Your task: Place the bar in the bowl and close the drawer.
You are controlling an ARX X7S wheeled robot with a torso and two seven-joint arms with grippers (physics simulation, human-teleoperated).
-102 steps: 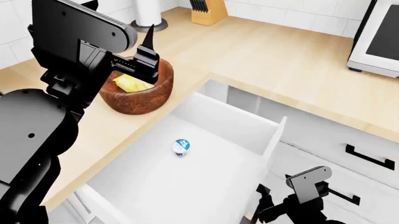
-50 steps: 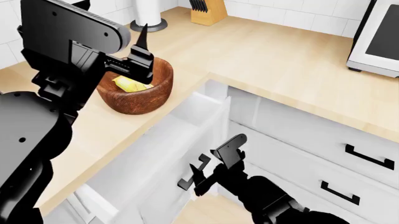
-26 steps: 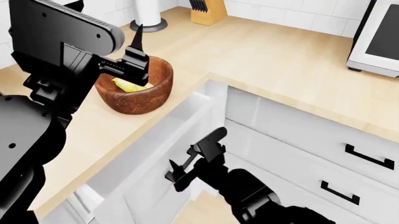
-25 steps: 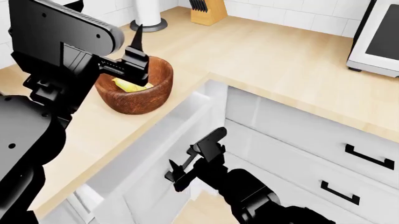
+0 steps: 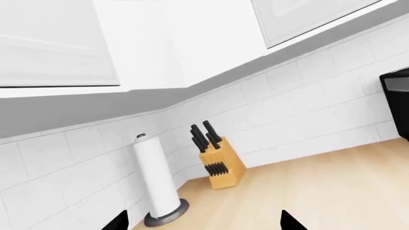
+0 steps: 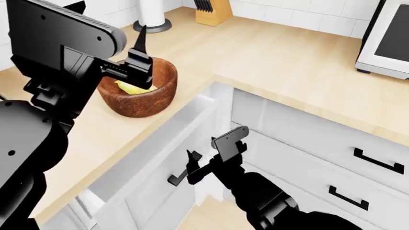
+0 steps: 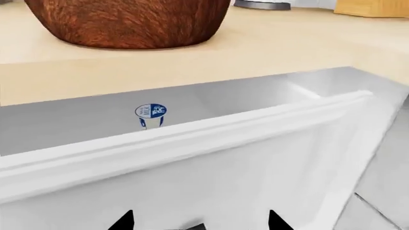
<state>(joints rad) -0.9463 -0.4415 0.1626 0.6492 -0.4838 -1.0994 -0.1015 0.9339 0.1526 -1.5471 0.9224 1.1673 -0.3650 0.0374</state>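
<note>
The yellow bar (image 6: 130, 87) lies inside the reddish-brown wooden bowl (image 6: 142, 99) on the counter. Just above the bowl's rim hangs my left gripper (image 6: 138, 58), open and empty; its wrist view shows two fingertips (image 5: 119, 222) and the back wall. The white drawer (image 6: 152, 191) is pushed almost fully in, with a narrow gap left under the counter edge. Close in front of its black handle (image 6: 176, 179) stands my right gripper (image 6: 195, 167), open and holding nothing. Over the drawer's front (image 7: 223, 177), the right wrist view shows the bowl (image 7: 128, 24) above.
A blue-and-white-lidded cup (image 7: 151, 114) stands inside the drawer. A knife block (image 6: 213, 10) and paper towel roll (image 6: 152, 14) stand at the counter's back, a white microwave (image 6: 386, 40) at the right. More drawer fronts with black handles (image 6: 378, 162) run along the right.
The drawer has gone from wide open to almost shut, pushed in by my right gripper. Over the last half second that gripper has drawn back slightly from the front. The left arm has barely moved.
</note>
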